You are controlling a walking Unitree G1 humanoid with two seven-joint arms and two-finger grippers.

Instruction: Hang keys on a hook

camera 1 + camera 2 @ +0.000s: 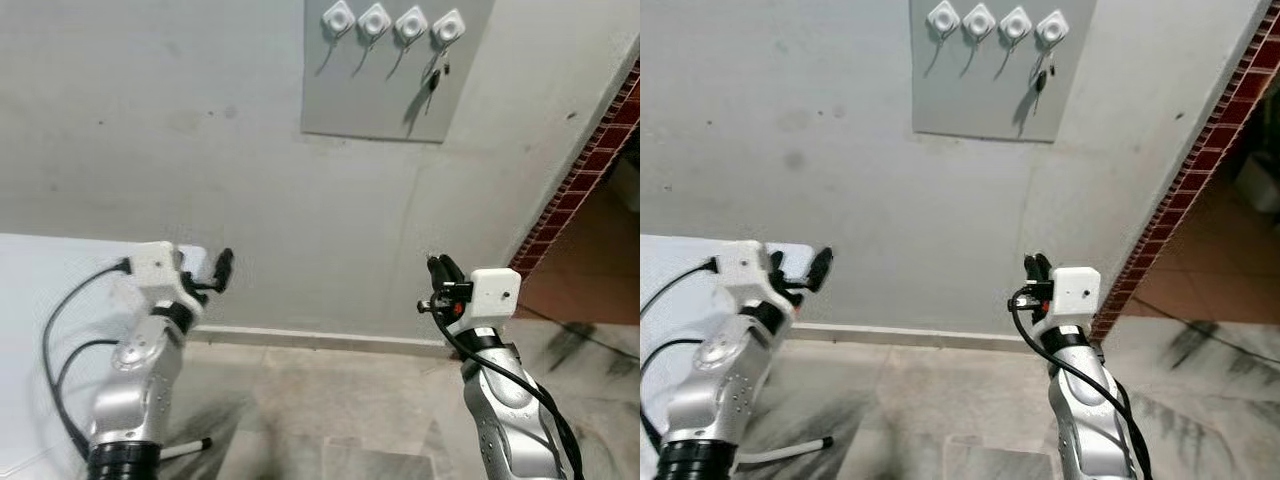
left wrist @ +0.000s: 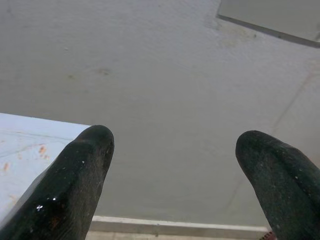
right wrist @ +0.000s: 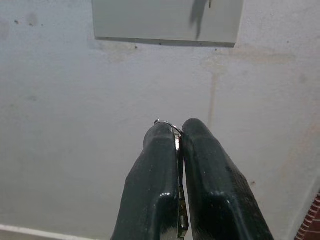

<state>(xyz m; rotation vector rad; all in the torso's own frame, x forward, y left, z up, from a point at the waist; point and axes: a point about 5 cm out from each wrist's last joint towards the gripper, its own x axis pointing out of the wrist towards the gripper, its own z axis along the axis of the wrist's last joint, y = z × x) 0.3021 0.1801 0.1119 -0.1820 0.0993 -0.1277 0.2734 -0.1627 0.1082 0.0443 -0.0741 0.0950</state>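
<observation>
Robot is standing before a pale grey plastered wall (image 1: pixel 200 150), both arms raised at mid height.

A flat grey rectangular board (image 1: pixel 380 90) is hanging high on the wall, carrying four white square hooks (image 1: pixel 394 23) along its top edge. One small dark set of keys (image 1: pixel 436 78) is already dangling from the hook nearest the board's right edge; the other three are bare.

The right gripper (image 3: pixel 179 131) is pointing up at the wall below the board, fingers pressed together on a thin silver wire key ring (image 3: pixel 170 125). Only a sliver of the loop is peeking out at the fingertips, with a strip of metal in the seam between them. Keys themselves are hidden.

The left gripper (image 2: pixel 172 145) is idling, fingers wide apart and holding nothing, beside the corner of a pale blue tabletop (image 2: pixel 35 145).

Judgement: the load is light, stiff and slick metal, likely to swing. So little of the loop is exposed that threading it over a hook looks fiddly.
</observation>
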